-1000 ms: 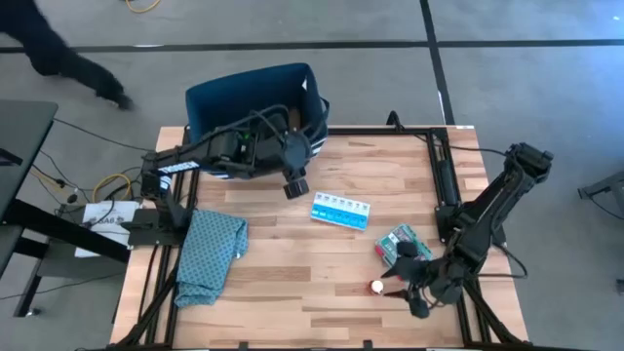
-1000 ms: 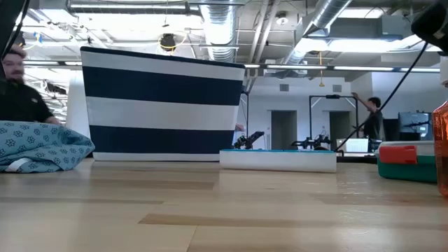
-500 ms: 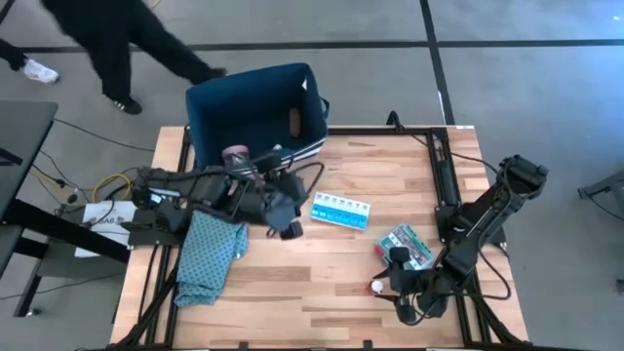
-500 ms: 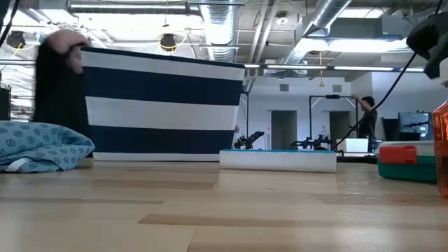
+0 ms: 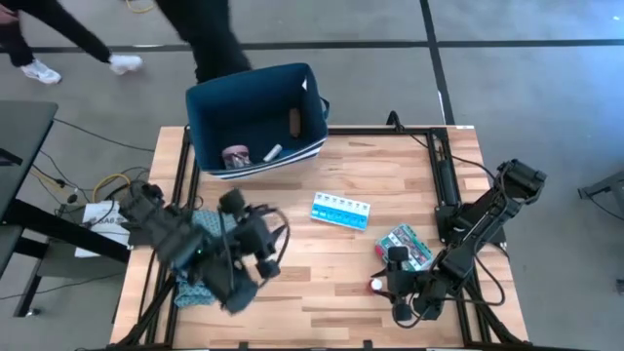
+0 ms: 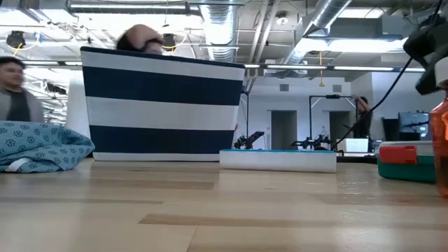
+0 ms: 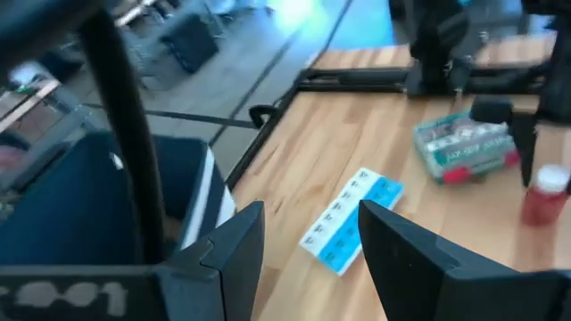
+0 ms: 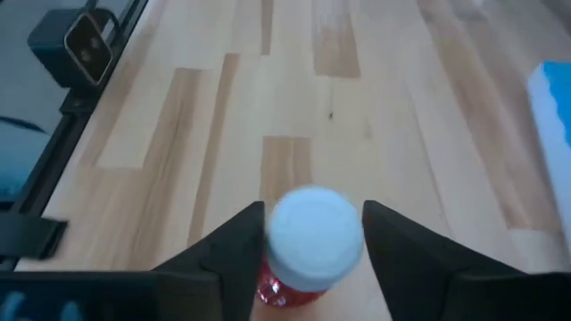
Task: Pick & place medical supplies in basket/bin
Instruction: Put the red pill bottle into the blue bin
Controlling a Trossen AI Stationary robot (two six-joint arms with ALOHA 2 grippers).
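The navy bin [image 5: 210, 107] stands at the far edge, holding a pink roll [image 5: 236, 154], a white stick [image 5: 273, 151] and a brown block [image 5: 295, 119]. The light blue pill organiser [image 5: 341, 211] and the teal-red-white box [image 5: 409, 244] lie flat on the table. A red bottle with a white cap [image 8: 312, 234] stands upright near the right front. My right gripper [image 8: 314, 223] is open, one finger on each side of the cap. My left gripper [image 7: 310, 209] is open and holds nothing; it hangs over the table's left front [image 5: 271, 244] beside the teal cloth. My right gripper comes slanting down from the table's right, with its fingers [image 8: 245, 241] close on both sides of the bottle's white cap [image 8: 277, 227]. I cannot tell whether they touch it. The bottle stands upright on the table.
The teal patterned cloth [image 5: 190, 285] lies bunched at the left front, partly under my left arm. People walk on the floor beyond the table's far edge. Bare wood lies between the pill organiser and the near edge.
My left arm has swung from the bin's front toward the table's near left edge and now hangs over the cloth. My right gripper has moved down at the red bottle. People have walked past behind the bin.
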